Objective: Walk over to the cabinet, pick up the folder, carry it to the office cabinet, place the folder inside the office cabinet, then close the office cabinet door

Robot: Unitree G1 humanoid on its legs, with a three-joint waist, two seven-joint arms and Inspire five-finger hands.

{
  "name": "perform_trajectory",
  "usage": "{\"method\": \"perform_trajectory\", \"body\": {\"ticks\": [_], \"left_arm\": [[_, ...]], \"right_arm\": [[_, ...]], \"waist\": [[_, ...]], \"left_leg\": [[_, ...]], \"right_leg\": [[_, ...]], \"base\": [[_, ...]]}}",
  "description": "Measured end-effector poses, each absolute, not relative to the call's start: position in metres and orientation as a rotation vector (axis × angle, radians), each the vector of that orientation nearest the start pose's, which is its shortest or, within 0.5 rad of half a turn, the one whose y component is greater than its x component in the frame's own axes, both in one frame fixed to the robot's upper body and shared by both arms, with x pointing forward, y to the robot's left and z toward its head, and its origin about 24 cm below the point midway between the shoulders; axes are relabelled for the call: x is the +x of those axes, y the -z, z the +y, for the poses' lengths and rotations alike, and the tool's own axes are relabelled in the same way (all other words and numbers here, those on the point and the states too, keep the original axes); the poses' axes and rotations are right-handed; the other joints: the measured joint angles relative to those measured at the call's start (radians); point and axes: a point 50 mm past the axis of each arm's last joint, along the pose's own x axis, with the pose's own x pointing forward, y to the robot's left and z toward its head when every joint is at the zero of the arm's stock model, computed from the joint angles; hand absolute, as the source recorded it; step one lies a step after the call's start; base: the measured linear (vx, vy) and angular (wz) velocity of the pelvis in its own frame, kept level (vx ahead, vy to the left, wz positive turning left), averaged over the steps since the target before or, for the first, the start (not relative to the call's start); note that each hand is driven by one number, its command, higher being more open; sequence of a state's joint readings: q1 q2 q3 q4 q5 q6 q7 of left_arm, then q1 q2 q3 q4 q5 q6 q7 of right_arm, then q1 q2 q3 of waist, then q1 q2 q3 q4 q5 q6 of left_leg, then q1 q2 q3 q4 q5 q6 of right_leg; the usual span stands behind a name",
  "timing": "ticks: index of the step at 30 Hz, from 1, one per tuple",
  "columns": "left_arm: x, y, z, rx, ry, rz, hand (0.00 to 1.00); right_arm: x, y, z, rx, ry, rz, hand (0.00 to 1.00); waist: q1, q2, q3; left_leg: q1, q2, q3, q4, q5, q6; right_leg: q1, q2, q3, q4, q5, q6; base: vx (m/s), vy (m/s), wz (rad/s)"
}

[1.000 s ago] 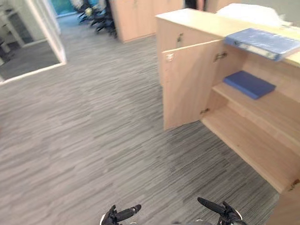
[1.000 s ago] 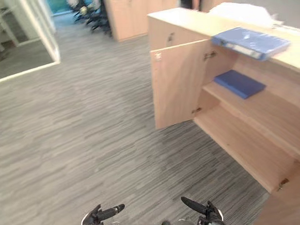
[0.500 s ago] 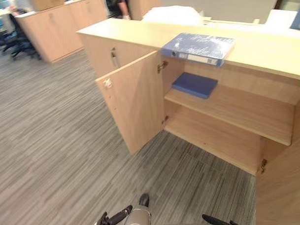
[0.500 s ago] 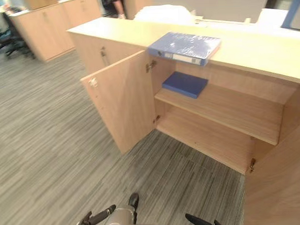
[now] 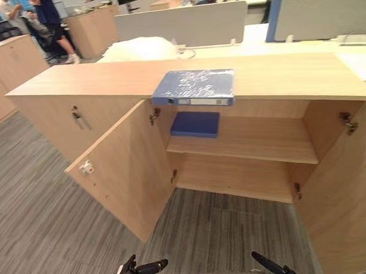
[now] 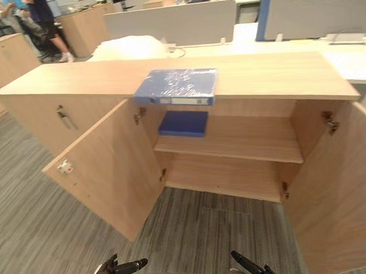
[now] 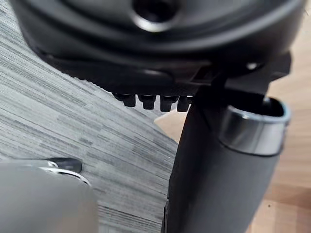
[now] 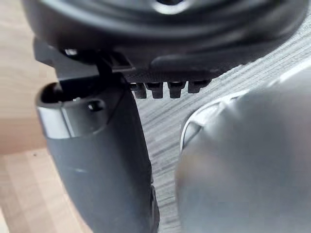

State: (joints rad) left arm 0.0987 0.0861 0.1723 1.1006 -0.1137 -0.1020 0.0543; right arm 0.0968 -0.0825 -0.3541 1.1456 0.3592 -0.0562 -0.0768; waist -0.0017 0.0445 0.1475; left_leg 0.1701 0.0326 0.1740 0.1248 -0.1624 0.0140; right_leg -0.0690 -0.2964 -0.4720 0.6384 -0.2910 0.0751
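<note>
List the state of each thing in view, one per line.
folder, lying flat on the cabinet top, not yet picked up.
blue book, flat on the upper shelf.
left door, open.
right door, open.
left hand, open, holding nothing.
right hand, open, holding nothing.

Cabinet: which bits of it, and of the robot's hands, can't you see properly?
Right door: cut off by the eye views' right edge.
White heap: lower part hidden behind the cabinet top; what it is stays unclear.
Folder: spine label too small to read.
Left hand and right hand: cut off by the eye views' bottom edge.
</note>
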Motion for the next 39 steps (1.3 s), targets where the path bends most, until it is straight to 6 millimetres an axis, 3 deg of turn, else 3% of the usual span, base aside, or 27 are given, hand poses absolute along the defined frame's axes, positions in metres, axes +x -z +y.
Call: {"method": "perform_trajectory", "body": {"ticks": [1,3,6,8,10,11,13,14,16,19,20,21,22,23,25,27,31,36,39], "left_arm": [[0.085,0.161,0.211,-0.08,-0.357,1.063,1.0],[0.085,0.161,0.212,-0.078,-0.363,1.064,1.0],[0.085,0.163,0.202,-0.078,-0.322,1.071,1.0],[0.086,0.163,0.198,-0.077,-0.295,1.068,1.0],[0.091,0.161,0.199,-0.077,-0.285,1.045,1.0],[0.093,0.16,0.198,-0.078,-0.285,1.036,1.0],[0.098,0.159,0.195,-0.106,-0.289,1.017,1.0],[0.099,0.158,0.195,-0.112,-0.294,1.01,1.0],[0.103,0.157,0.195,-0.11,-0.297,0.996,1.0],[0.11,0.155,0.196,-0.121,-0.314,0.974,1.0],[0.112,0.154,0.197,-0.134,-0.33,0.966,1.0],[0.112,0.154,0.195,-0.141,-0.331,0.965,1.0],[0.109,0.156,0.189,-0.159,-0.329,0.975,1.0],[0.107,0.157,0.187,-0.166,-0.326,0.983,1.0],[0.104,0.156,0.202,-0.129,-0.359,0.992,1.0],[0.101,0.157,0.205,-0.118,-0.365,1.002,1.0],[0.097,0.159,0.202,-0.126,-0.351,1.02,1.0],[0.096,0.159,0.195,-0.266,-0.366,0.993,1.0],[0.095,0.153,0.187,-0.382,-0.384,0.922,1.0]], "right_arm": [[0.059,0.167,-0.223,0.383,0.682,1.104,1.0],[0.049,0.169,-0.22,0.399,0.696,1.134,1.0],[0.045,0.169,-0.225,0.398,0.721,1.143,1.0],[0.041,0.17,-0.226,0.403,0.733,1.159,1.0],[0.04,0.171,-0.222,0.397,0.716,1.172,1.0],[0.04,0.171,-0.222,0.391,0.709,1.175,1.0],[0.042,0.17,-0.227,0.373,0.705,1.175,1.0],[0.041,0.17,-0.228,0.368,0.709,1.181,1.0],[0.042,0.17,-0.227,0.364,0.702,1.184,1.0],[0.057,0.169,-0.221,0.366,0.665,1.163,1.0],[0.062,0.169,-0.218,0.374,0.655,1.153,1.0],[0.063,0.169,-0.217,0.376,0.654,1.148,1.0],[0.062,0.168,-0.223,0.364,0.662,1.142,1.0],[0.06,0.168,-0.226,0.358,0.666,1.145,1.0],[0.062,0.17,-0.209,0.382,0.631,1.151,1.0],[0.065,0.171,-0.203,0.396,0.618,1.144,1.0],[0.069,0.17,-0.197,0.409,0.596,1.125,1.0],[0.068,0.17,-0.201,0.405,0.593,1.125,1.0],[0.07,0.167,-0.215,0.376,0.605,1.112,1.0]], "waist": [[-0.008,-0.016,0.007],[-0.02,-0.028,0.007],[-0.016,0.012,0.01],[-0.017,0.018,0.004],[-0.022,0.004,-0.009],[-0.023,0.001,-0.011],[-0.017,0.027,0.001],[-0.011,0.032,0.003],[-0.002,0.025,0.004],[0.002,0.002,0.021],[0.002,-0.012,0.028],[0.001,-0.011,0.027],[0.001,0.015,0.013],[0.008,0.02,0.007],[0.007,-0.048,0.002],[0.011,-0.061,-0.005],[0.021,-0.053,-0.021],[0.016,-0.037,-0.013],[0.016,-0.012,0.002]], "left_leg": [[0.002,0.011,0.0,-0.001,-0.009,-0.015],[0.023,0.04,-0.021,-0.019,-0.025,-0.05],[0.065,0.096,-0.046,-0.048,-0.018,-0.092],[0.081,0.133,-0.066,-0.023,-0.008,-0.114],[-0.019,0.167,-0.079,0.233,-0.029,-0.149],[-0.079,0.181,-0.081,0.348,-0.032,-0.151],[-0.247,0.258,-0.079,0.745,-0.026,-0.154],[-0.287,0.281,-0.058,0.867,-0.034,-0.142],[-0.326,0.28,-0.014,0.906,-0.055,-0.116],[-0.349,0.218,0.009,0.69,-0.098,-0.114],[-0.347,0.166,-0.002,0.531,-0.091,-0.108],[-0.343,0.125,-0.024,0.393,-0.054,-0.094],[-0.337,0.095,-0.083,0.215,0.104,-0.065],[-0.332,0.083,-0.102,0.205,0.149,-0.058],[-0.247,0.013,-0.092,0.088,0.184,-0.039],[-0.176,-0.014,-0.082,-0.019,0.219,-0.029],[-0.071,-0.035,-0.074,-0.213,0.299,-0.023],[-0.072,-0.044,-0.079,-0.218,0.295,-0.024],[-0.072,-0.054,-0.094,-0.218,0.278,-0.02]], "right_leg": [[-0.044,0.033,0.018,-0.112,0.022,0.008],[-0.051,0.096,0.057,-0.188,0.117,-0.07],[-0.007,0.162,0.025,-0.205,0.093,-0.1],[0.057,0.207,0.007,-0.256,0.084,-0.117],[0.129,0.246,-0.014,-0.362,0.082,-0.12],[0.144,0.257,-0.016,-0.387,0.085,-0.119],[0.216,0.319,-0.007,-0.463,0.096,-0.127],[0.263,0.34,0.008,-0.494,0.097,-0.13],[0.311,0.343,0.035,-0.526,0.098,-0.129],[0.348,0.3,0.072,-0.534,0.102,-0.121],[0.361,0.269,0.08,-0.534,0.102,-0.107],[0.368,0.255,0.081,-0.534,0.101,-0.086],[0.373,0.262,0.085,-0.535,0.095,-0.059],[0.383,0.263,0.095,-0.536,0.082,-0.037],[0.403,0.188,0.097,-0.512,0.078,-0.019],[0.403,0.158,0.111,-0.481,0.084,-0.01],[0.402,0.142,0.129,-0.463,0.096,0.003],[0.391,0.128,0.126,-0.437,0.095,0.006],[0.318,0.092,0.128,-0.279,0.08,0.025]], "base": [[0.13,-0.216,-0.05],[0.21,-0.274,0.09],[0.31,-0.288,0.07],[0.24,-0.265,0.22],[0.2,-0.214,0.24],[0.17,-0.162,0.1],[0.2,-0.109,-0.19],[0.22,-0.056,-0.32],[0.26,-0.008,-0.41],[0.32,0.079,-0.49],[0.33,0.161,-0.29],[0.28,0.158,-0.21],[0.22,0.153,-0.13],[0.29,0.156,0.04],[0.31,0.15,0.11],[0.19,0.096,-0.04],[0.1,0.062,-0.04],[0.01,0.034,0.01],[-0.01,0.087,0.04]]}}
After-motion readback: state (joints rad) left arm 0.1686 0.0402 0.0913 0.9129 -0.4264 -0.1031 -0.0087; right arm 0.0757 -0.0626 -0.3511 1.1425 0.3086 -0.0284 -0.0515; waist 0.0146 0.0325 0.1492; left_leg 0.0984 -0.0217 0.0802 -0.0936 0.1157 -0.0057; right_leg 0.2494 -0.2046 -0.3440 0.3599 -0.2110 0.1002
